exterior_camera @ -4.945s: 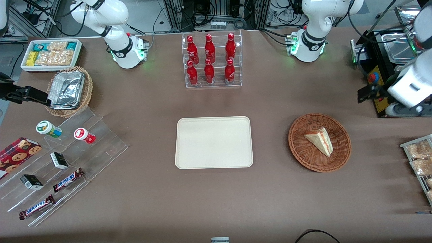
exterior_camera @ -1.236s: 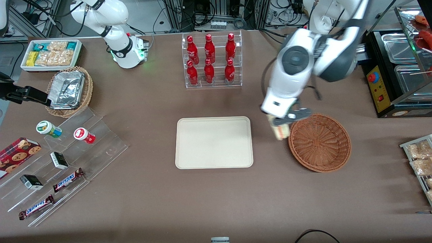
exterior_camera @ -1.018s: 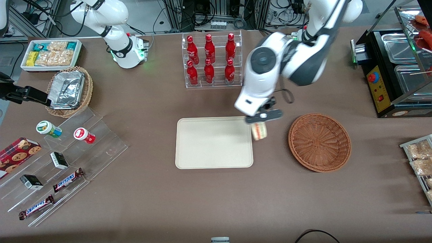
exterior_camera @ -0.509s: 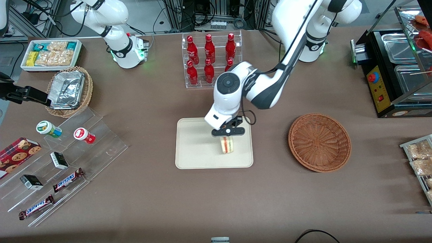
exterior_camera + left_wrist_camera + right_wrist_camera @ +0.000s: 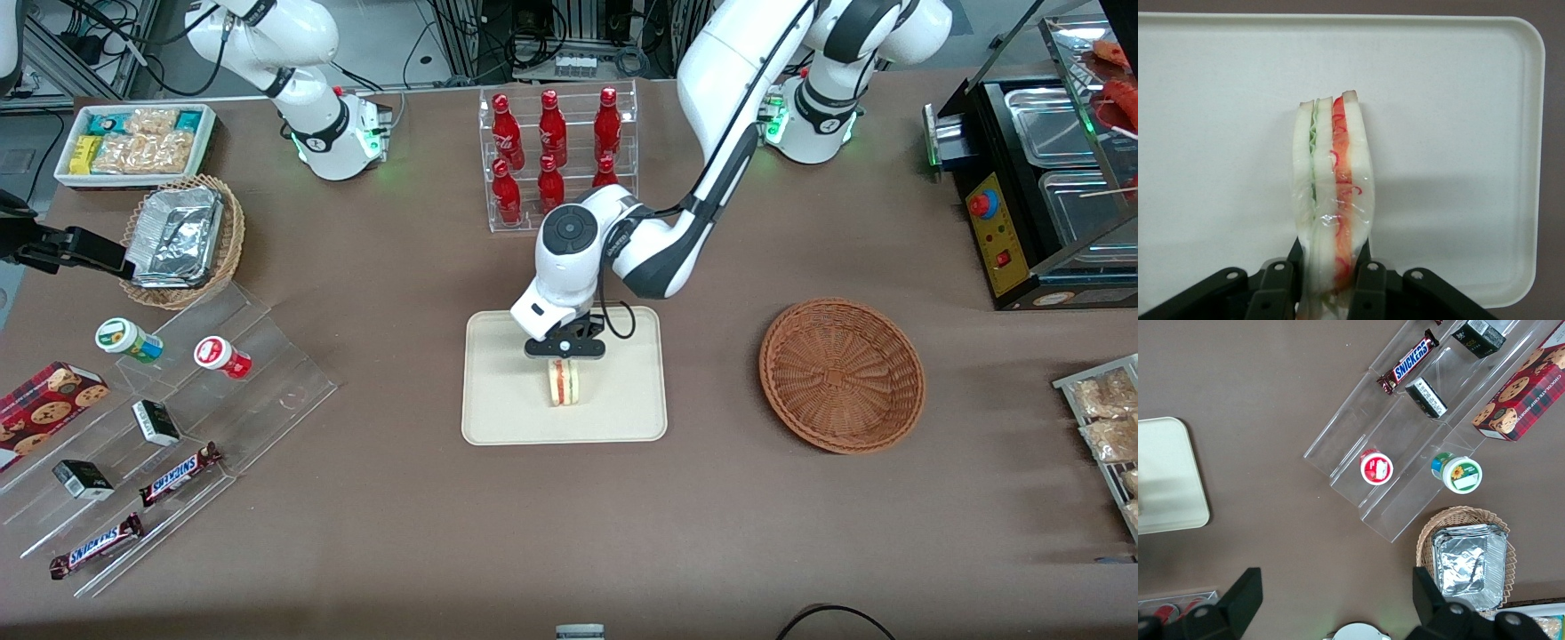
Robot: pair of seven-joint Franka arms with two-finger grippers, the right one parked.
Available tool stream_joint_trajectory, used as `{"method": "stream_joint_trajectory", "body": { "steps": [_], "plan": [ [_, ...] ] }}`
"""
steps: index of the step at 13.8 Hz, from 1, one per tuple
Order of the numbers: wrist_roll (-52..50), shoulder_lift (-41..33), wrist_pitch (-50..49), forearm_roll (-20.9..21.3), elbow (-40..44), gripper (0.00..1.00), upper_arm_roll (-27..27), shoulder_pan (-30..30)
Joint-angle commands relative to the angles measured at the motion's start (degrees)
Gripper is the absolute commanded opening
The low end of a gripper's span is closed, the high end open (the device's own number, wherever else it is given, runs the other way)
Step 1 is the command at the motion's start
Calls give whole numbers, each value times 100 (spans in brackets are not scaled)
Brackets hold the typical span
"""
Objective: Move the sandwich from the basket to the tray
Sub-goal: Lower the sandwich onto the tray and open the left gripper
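My gripper [image 5: 564, 353] hangs over the middle of the cream tray [image 5: 498, 400], shut on the sandwich [image 5: 564, 382]. The sandwich stands on edge between the jaws, its red-orange and green filling showing between pale bread slices. In the left wrist view the wrapped sandwich [image 5: 1331, 193] is pinched between the black fingers [image 5: 1281, 283], with the tray [image 5: 1458, 100] spread below it. Whether the sandwich touches the tray I cannot tell. The brown wicker basket [image 5: 842, 375] sits bare on the table toward the working arm's end, well apart from the gripper.
A clear rack of red bottles [image 5: 556, 160] stands farther from the front camera than the tray, close to the arm's elbow. A foil-lined basket [image 5: 182, 240], a white snack box [image 5: 136, 142] and an acrylic stand with snacks [image 5: 169, 418] lie toward the parked arm's end.
The gripper has carried the sandwich out of the basket and over the tray, then shifted a little further toward the tray's middle in the last half second. The basket is left bare.
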Motion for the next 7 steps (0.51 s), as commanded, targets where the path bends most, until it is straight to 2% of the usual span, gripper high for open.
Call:
{"method": "stream_joint_trajectory", "body": {
  "steps": [1,2,3,4,6,7],
  "plan": [
    [29,133,69,-4,218,27,62,-77],
    [29,142,69,-4,218,28,62,-77],
    [46,151,69,5,227,43,62,-77],
    [47,186,69,57,227,71,62,-77],
    [46,186,69,146,236,94,70,-69],
    [29,160,69,154,236,99,70,-60]
  ]
}}
